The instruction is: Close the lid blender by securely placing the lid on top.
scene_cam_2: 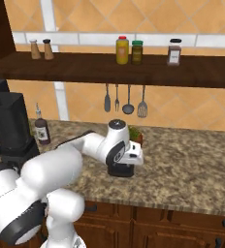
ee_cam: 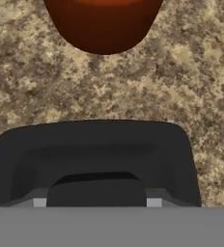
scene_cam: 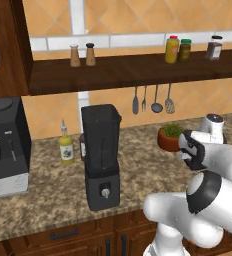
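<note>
Tally of what stands on the tabletop, shelf and wall.

One blender (scene_cam: 102, 155), one lid (ee_cam: 94, 159), one coffee machine (scene_cam: 5, 147) and one plant pot (scene_cam: 169, 137). Two bottles by the blender: one yellow (scene_cam: 66, 145), one dark (scene_cam_2: 41, 128). On the shelf (scene_cam: 133, 70), five containers: two shakers (scene_cam: 82, 55) at the left, then a yellow jar (scene_cam: 172, 49), a green-capped jar (scene_cam: 185, 50) and a dark spice jar (scene_cam: 214, 48) at the right. Four utensils (scene_cam: 152, 99) hang under it. One robot arm (scene_cam_2: 85, 150).
</note>
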